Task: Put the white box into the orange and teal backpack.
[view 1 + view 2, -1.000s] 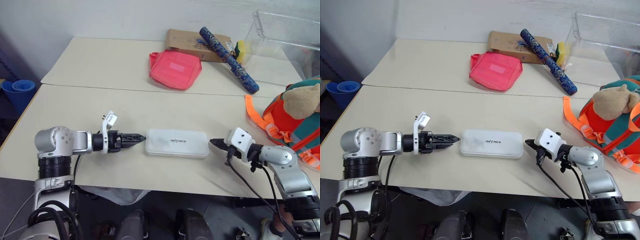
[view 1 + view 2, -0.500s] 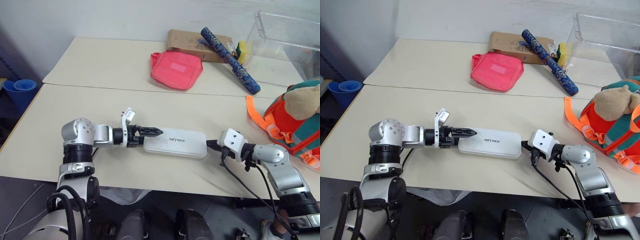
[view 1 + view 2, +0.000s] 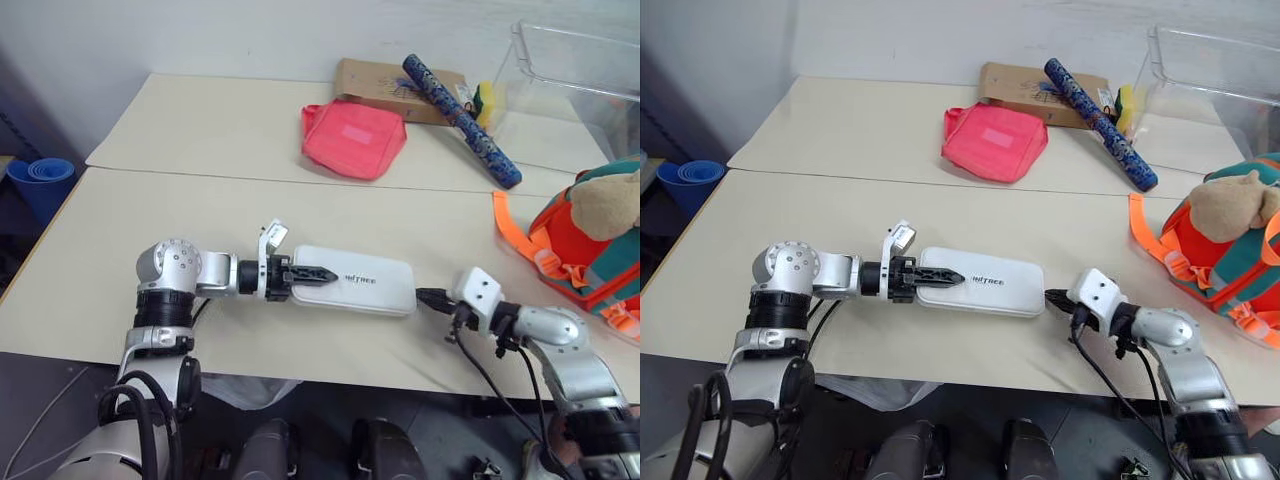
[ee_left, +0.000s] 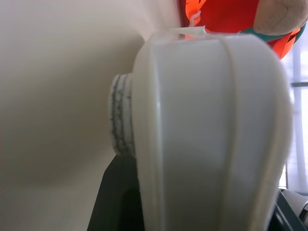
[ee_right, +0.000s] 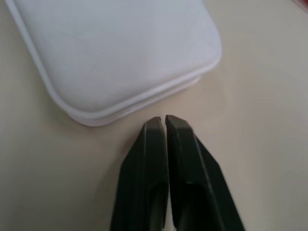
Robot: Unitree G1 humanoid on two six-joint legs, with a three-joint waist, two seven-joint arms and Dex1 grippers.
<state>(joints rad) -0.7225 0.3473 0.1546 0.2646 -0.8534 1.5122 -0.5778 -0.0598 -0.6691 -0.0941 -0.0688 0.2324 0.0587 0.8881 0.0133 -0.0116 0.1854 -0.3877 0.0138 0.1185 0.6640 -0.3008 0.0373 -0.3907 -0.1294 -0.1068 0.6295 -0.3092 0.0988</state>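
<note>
Comparing against a second earlier, we saw the left gripper (image 3: 318, 272) had slid right from just off the white box (image 3: 365, 284) onto its left end; one black finger lay over the lid there, and the left wrist view had the box end wedged between the fingers, so we read it as clamped on the box, fingers parted only by the box's thickness. The right gripper (image 3: 430, 297) sat just off the box's right end, a hair short of touching; the right wrist view showed its fingers (image 5: 155, 144) all but together, a thin slit between them, holding nothing. The box itself lay flat on the near table (image 3: 110, 250), about centre, and looked to be about where it had been. The orange and teal backpack (image 3: 590, 250) sat well apart at the far right edge, so our read: grasp just made, lift and carry not yet started, pack opening not visible from here. Count: one white box, one backpack with one tan plush toy (image 3: 605, 200), one pink-red pouch (image 3: 352, 138), one brown cardboard box (image 3: 375, 85), one dark patterned roll (image 3: 460, 118), one clear bin (image 3: 575, 85), two grippers.
</note>
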